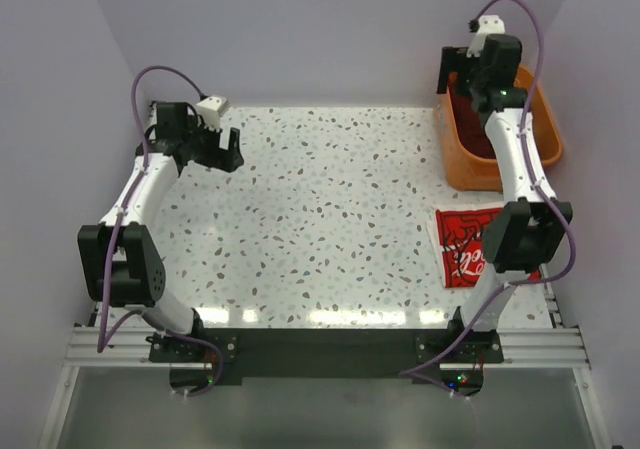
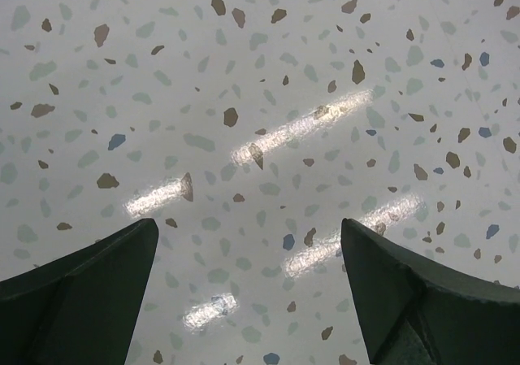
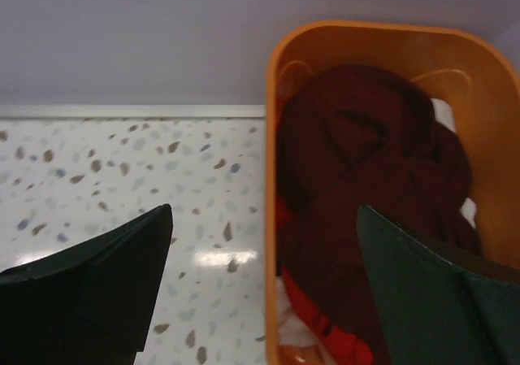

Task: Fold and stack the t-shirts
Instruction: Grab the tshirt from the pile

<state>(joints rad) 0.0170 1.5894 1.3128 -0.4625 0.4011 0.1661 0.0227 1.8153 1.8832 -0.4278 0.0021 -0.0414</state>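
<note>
A folded bright red t-shirt with white Coca-Cola script [image 1: 462, 246] lies on the table at the right, partly under my right arm. A crumpled dark maroon t-shirt [image 3: 366, 178] fills the orange basket [image 3: 272, 219], with bright red [image 3: 341, 336] and white cloth [image 3: 296, 324] under it. My right gripper [image 1: 492, 77] is open and empty, hanging above the basket's left rim [image 1: 452, 144]; its gap [image 3: 264, 219] straddles that rim. My left gripper [image 1: 218, 141] is open and empty above bare table at the far left [image 2: 248, 227].
The speckled white tabletop [image 1: 330, 209] lies between the arms. The basket stands at the far right corner against the walls. A white wall strip [image 3: 130, 111] marks the table's back edge.
</note>
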